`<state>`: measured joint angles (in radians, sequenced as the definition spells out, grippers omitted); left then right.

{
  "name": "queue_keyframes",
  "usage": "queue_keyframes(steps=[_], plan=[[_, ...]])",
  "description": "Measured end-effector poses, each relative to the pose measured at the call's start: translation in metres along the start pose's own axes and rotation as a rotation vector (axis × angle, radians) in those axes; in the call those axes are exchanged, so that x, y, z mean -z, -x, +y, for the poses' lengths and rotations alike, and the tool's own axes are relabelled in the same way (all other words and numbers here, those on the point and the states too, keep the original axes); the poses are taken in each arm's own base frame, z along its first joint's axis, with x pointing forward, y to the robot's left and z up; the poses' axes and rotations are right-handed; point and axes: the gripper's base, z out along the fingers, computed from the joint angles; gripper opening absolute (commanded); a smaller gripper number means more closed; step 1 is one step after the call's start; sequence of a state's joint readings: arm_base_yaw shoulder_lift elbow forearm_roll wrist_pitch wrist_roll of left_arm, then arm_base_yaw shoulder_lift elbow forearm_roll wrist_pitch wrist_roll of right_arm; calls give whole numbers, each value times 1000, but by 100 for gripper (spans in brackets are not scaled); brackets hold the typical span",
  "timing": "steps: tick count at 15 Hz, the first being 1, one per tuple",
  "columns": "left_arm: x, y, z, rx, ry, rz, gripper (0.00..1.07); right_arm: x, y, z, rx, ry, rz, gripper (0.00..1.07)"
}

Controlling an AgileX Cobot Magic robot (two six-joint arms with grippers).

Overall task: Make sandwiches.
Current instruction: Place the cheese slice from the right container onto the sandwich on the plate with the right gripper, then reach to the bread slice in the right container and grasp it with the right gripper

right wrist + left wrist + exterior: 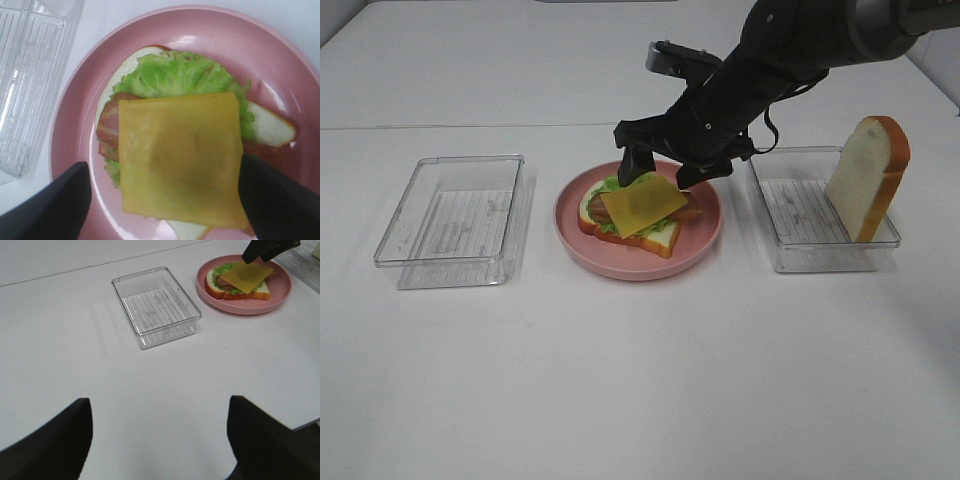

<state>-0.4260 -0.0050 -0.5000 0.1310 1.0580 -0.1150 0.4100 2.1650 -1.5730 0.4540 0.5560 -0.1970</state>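
Cheese (180,157) tops the open sandwich (655,240) on the pink plate (710,235), between the right hand's (665,176) wide-spread fingers, perhaps just clear of them. Left tray (448,262) and right tray (820,257) flank the plate. Left hand (159,402) gapes wide over open counter (75,340).

Appearing to be a robotics lab bench, a black robot arm (770,60) reaching over a plain white table (640,380), a toy sandwich (640,205) sitting on a pink plate (705,240), clear plastic trays (460,225) lying on either side
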Motion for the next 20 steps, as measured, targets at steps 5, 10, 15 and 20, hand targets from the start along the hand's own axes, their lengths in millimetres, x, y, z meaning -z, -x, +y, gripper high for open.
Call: queue_keyframes(steps=[5,10,15,20], plan=[[0,0,0,0,0,0,72,32,12,7,60,-25,-50,78],[0,0,0,0,0,0,72,87,26,10,117,-150,-132,78],[0,0,0,0,0,0,72,140,28,-10,115,-336,-116,78],[0,0,0,0,0,0,72,178,22,-81,-61,-462,-49,78]])
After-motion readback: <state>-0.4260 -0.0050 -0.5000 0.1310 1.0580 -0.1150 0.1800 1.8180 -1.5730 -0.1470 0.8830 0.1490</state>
